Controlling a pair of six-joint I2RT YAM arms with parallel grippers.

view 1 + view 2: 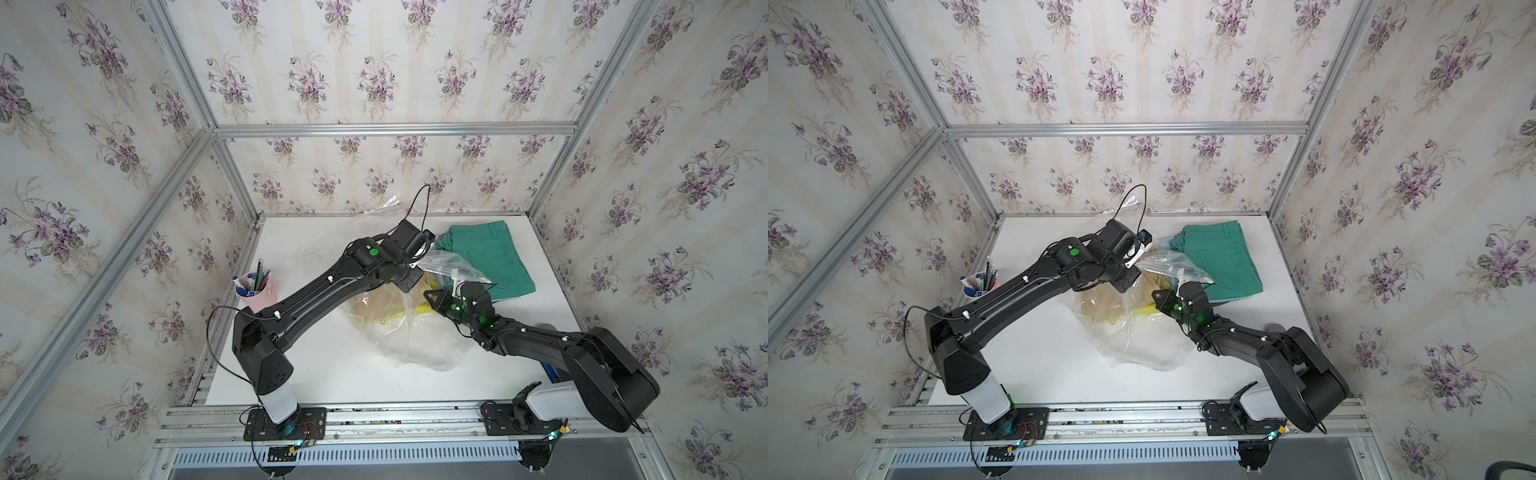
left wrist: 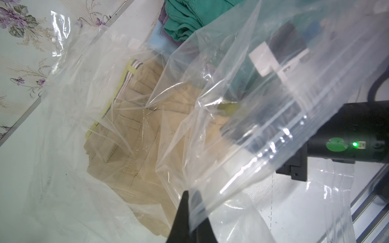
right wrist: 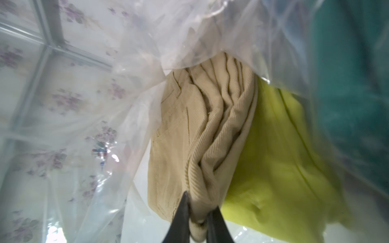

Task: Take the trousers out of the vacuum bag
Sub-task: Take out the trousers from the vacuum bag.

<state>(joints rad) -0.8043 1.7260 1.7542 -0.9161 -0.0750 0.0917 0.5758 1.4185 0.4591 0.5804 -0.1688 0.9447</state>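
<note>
Pinching vacuum bag (image 2: 242, 147) film, left pincer (image 2: 190, 195) clenched; right pincer (image 3: 200, 204) grips tan trousers (image 3: 200, 126)

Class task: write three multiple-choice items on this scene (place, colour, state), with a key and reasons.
1. The teal trousers lie: A inside the bag; B on the table, outside the bag; C on the floor.
2. The pair against the tan pair is: A yellow; B red; C black.
3. The left pincer is: A wide open; B shut on the bag; C shut on teal cloth.
Key: 1 B, most of them lies clear of the plastic; 2 A, the yellow pair touches it in the right wrist view; 3 B, plastic is pinched between its jaws.
</note>
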